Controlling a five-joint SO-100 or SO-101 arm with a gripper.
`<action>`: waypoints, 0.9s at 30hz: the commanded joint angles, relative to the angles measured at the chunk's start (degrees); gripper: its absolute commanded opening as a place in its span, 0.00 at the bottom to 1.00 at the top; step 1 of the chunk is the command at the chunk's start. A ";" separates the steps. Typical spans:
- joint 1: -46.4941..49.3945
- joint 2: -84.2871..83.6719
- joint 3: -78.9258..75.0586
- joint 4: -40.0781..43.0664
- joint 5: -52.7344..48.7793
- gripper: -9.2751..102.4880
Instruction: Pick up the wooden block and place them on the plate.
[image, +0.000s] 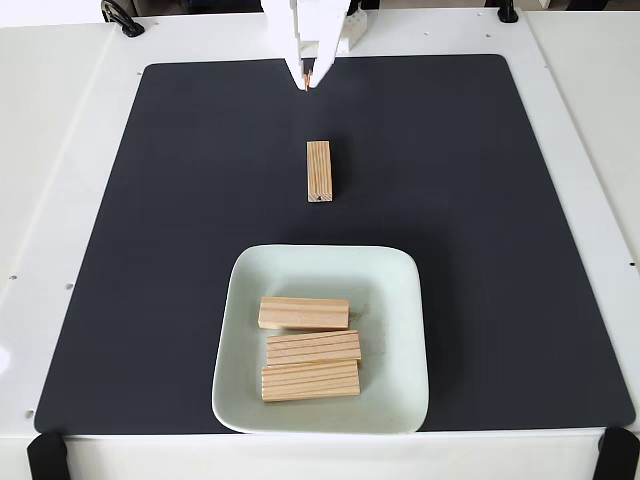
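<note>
A pale mint-green square plate (400, 300) sits near the front of the black mat. Three wooden blocks lie in it side by side: one at the top (304, 313), one in the middle (313, 347), one at the bottom (310, 381). Another wooden block (319, 171) stands lengthwise on the mat above the plate. My white gripper (309, 82) hangs at the mat's far edge, well behind that block, with its fingertips together and nothing between them.
The black mat (150, 250) covers most of the white table (60, 150). Black clamps (46, 455) sit at the front corners and a black cable (122, 18) at the back left.
</note>
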 joint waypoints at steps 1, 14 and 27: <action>0.26 -5.27 -6.86 1.58 -0.44 0.08; 5.36 -21.62 -14.77 0.88 -8.61 0.61; 5.62 -30.50 -18.54 0.79 -8.79 0.54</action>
